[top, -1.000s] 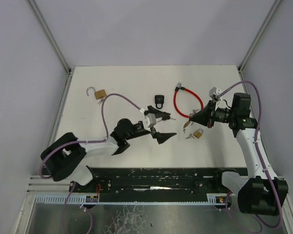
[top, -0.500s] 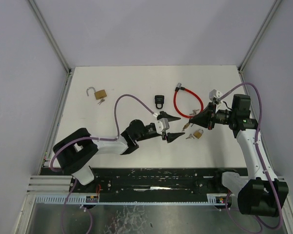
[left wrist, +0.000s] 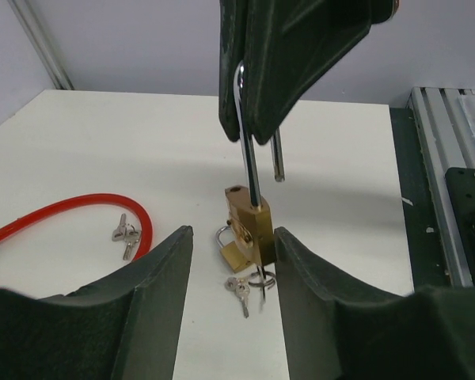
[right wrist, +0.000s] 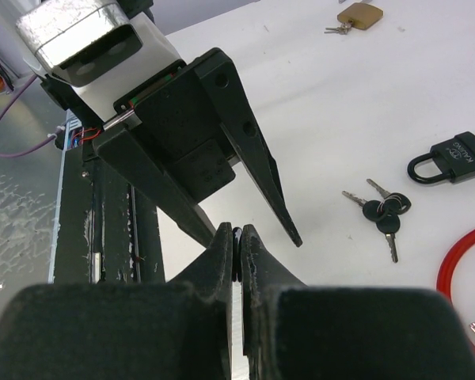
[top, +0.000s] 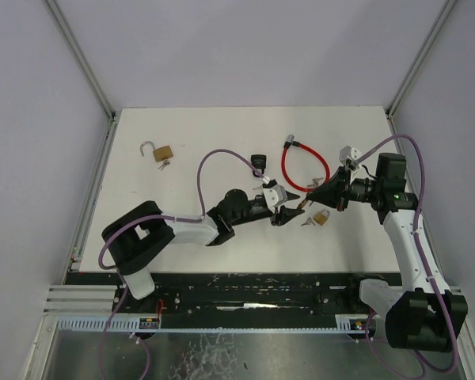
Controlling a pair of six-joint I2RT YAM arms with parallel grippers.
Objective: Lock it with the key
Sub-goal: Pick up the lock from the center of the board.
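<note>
My right gripper (top: 315,191) is shut on the silver shackle of a brass padlock (left wrist: 250,224) and holds it hanging upright above the table. A key ring (left wrist: 262,279) dangles under the padlock's body. The right gripper's dark fingers (left wrist: 293,71) come down from the top of the left wrist view. My left gripper (left wrist: 229,249) reaches in from the left, jaws partly open, one finger on each side of the padlock's body. The right-hand finger (left wrist: 305,273) is close to the body; I see no contact. The right wrist view shows its own gripper (right wrist: 238,252) pinched on a thin edge.
A second small brass padlock (top: 322,215) with loose keys (left wrist: 241,290) lies on the table under the held one. A red cable lock (top: 301,165), a black padlock (top: 258,162) and black keys (right wrist: 384,212) lie behind. An open brass padlock (top: 163,152) sits far left.
The left arm has swung right to the hanging padlock, and its jaws have narrowed from wide open to partly open around it. The right arm has barely moved.
</note>
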